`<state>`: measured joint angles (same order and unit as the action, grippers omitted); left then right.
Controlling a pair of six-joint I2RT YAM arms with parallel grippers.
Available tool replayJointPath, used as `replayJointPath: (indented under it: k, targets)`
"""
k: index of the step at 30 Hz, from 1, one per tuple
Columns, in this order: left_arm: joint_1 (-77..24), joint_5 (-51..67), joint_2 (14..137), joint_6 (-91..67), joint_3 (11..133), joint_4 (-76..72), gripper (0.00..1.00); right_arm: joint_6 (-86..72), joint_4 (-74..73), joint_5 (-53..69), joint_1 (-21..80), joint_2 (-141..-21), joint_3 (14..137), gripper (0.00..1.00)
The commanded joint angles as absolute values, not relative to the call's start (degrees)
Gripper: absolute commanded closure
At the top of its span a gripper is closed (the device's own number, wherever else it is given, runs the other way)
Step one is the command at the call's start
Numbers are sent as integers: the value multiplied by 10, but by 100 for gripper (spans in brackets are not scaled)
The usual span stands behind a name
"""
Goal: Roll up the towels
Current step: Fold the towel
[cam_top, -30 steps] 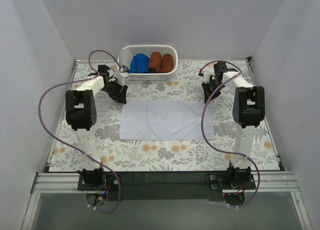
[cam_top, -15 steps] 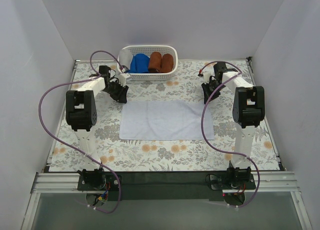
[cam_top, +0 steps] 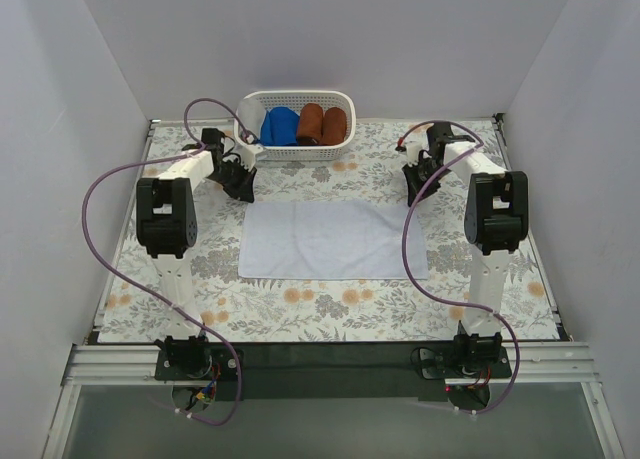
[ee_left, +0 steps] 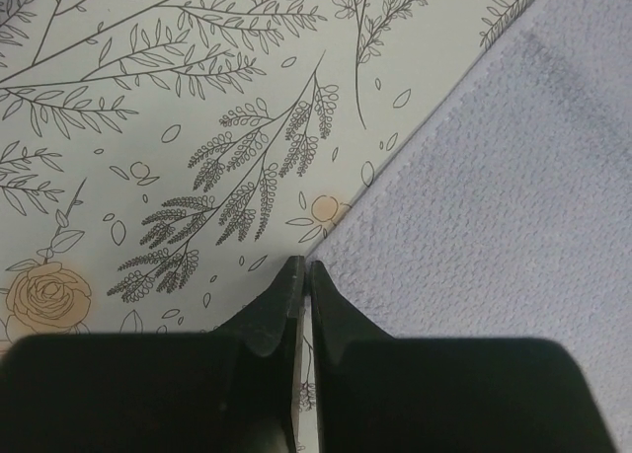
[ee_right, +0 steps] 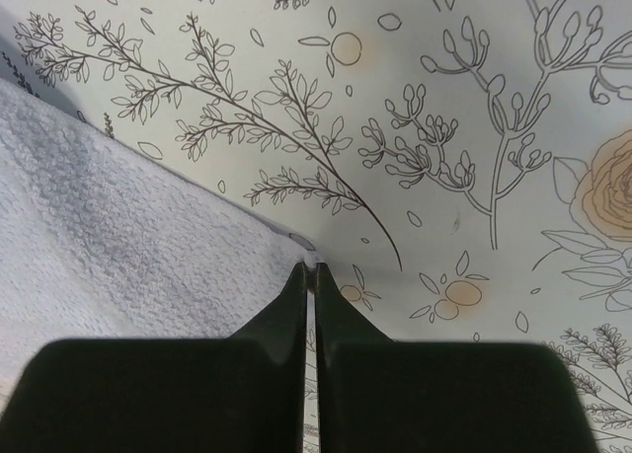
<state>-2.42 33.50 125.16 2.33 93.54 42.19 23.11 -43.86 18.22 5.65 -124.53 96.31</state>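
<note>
A pale blue-lavender towel (cam_top: 330, 239) lies flat in the middle of the flowered table. My left gripper (cam_top: 244, 185) is at its far left corner. In the left wrist view the jaws (ee_left: 303, 267) are shut with their tips right on the corner of the towel (ee_left: 494, 196). My right gripper (cam_top: 413, 190) is at the far right corner. In the right wrist view it (ee_right: 309, 267) is shut, with a small bit of the towel (ee_right: 118, 236) pinched at the tips. The mid-grey towel is out of view.
A white basket (cam_top: 296, 154) stands at the far edge between the arms. It holds a bright blue cloth roll (cam_top: 280, 126) and two rust-brown rolls (cam_top: 322, 124). White walls close in the table on three sides.
My left arm has shifted a little away from me towards the basket, and its gripper has gone with it. The right arm and the towel look unchanged.
</note>
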Motion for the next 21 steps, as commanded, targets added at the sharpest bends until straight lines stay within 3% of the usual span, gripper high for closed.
replayJointPath:
  k: [1,11,21]
  targets:
    - [-27,336,1273,22,961,456,100,230,-449,199,51,-1259,999,99]
    - [-16,378,1262,52,1082,526,100,238,-472,212,33,-1226,1049,99]
    - [-13,412,1118,161,935,569,100,284,-485,228,29,-1114,926,99]
